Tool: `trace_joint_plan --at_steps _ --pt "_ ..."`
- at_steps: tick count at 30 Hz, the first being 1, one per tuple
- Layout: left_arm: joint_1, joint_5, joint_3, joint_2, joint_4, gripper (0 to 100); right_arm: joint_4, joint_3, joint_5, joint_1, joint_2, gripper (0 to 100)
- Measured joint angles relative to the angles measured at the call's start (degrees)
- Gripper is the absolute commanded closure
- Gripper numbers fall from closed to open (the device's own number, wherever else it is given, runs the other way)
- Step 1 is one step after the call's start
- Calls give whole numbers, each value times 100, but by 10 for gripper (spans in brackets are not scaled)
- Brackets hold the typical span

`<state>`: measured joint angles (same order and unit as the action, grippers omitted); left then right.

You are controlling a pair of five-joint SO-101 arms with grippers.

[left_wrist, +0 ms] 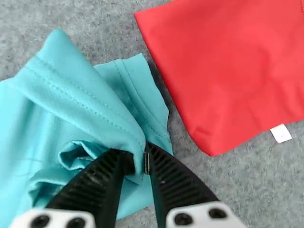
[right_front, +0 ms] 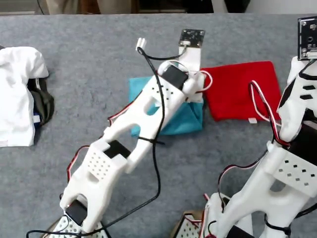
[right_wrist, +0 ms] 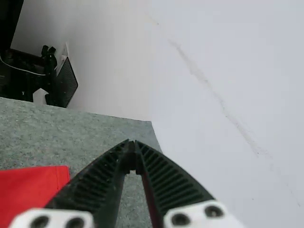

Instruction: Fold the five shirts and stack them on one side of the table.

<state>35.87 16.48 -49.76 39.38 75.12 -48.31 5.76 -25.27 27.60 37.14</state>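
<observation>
A teal shirt [right_front: 173,121] lies bunched at the table's middle, partly under the left arm. My left gripper [left_wrist: 140,160] is shut on a fold of the teal shirt [left_wrist: 71,109] near its hemmed edge. Just beside it to the right lies a folded red shirt [right_front: 240,89], also seen as the red shirt [left_wrist: 228,66] with a small white tag. At the left table edge sits a pile with a white shirt [right_front: 17,94] on top of dark garments [right_front: 42,99]. My right gripper [right_wrist: 132,164] is shut with nothing in it, raised at the right side and pointing toward the wall.
The grey table cover [right_front: 89,44] has open room at the back and between the teal shirt and the white pile. The right arm [right_front: 292,134] rises at the right edge, close to the red shirt. Cables hang along both arms.
</observation>
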Motion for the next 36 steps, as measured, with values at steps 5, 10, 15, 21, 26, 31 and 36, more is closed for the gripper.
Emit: trace_joint_plan --at_steps 5,10,15,21,26,31,36 --pt "0 53 0 0 114 774 0 62 -237 0 0 995" --pt "-97 457 -316 9 563 796 9 202 -510 -149 -26 995" --pt "-914 431 -1512 0 1196 980 -237 202 -756 -642 -730 974" --pt "-2391 167 -1996 44 1960 981 -1240 -70 -1002 -2110 -2303 976" --pt "-3402 -396 -1969 281 2462 981 -2303 -1196 -1011 -3420 -3824 988" --pt "-4079 -809 -1380 88 2505 981 -3042 -2796 -941 -4009 -5662 995" --pt "-4369 -993 53 -738 2488 981 -4176 -4651 -686 -4062 -7499 995"
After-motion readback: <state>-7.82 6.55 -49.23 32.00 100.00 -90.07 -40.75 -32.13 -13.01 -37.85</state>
